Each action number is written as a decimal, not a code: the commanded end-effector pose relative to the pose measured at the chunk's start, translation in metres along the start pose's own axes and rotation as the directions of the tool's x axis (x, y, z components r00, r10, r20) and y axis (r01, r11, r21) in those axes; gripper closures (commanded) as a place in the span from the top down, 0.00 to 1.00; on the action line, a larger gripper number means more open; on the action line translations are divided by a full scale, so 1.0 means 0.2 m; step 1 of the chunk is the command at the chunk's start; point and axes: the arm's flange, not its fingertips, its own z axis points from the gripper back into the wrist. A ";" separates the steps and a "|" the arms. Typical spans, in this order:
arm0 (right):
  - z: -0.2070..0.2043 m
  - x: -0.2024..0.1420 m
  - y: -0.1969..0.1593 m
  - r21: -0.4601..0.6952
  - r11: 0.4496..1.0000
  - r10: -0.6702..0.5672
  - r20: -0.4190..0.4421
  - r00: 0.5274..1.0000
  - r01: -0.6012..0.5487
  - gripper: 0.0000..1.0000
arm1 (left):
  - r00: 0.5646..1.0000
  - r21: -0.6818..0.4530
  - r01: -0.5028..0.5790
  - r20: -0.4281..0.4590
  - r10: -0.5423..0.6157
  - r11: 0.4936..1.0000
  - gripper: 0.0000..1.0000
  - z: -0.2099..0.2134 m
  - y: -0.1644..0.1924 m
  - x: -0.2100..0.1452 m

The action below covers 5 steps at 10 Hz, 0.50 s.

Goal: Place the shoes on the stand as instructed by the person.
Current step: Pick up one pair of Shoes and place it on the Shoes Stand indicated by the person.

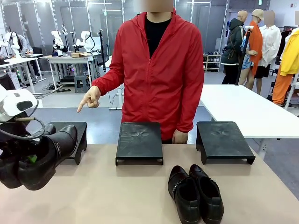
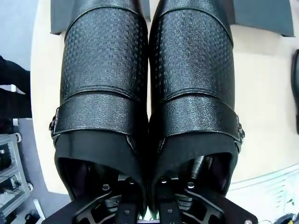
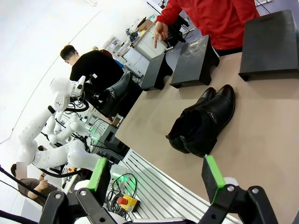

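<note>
The left end effector [image 1: 32, 159] is clenched on one pair of shoes [image 1: 56, 145], raised left of the middle stand [image 1: 139, 141]. The other pair [image 1: 195, 193] lies on the surface [image 1: 107, 196] in front of that stand, slightly right. The right end effector [image 3: 156, 170] is released. The person's hand [image 1: 89, 99] points down, left of the stand.

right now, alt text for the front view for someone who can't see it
The left gripper holds a pair of black shoes lifted beside the left stand, while the person in red points a finger down toward it. A second pair lies on the table, nearer the right stand.
</note>
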 end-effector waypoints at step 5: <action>0.01 0.00 0.00 0.005 1.000 0.021 0.013 1.000 -0.021 1.00 | 1.000 0.006 -0.004 -0.013 0.004 1.000 0.00 -0.01 -0.02 -0.01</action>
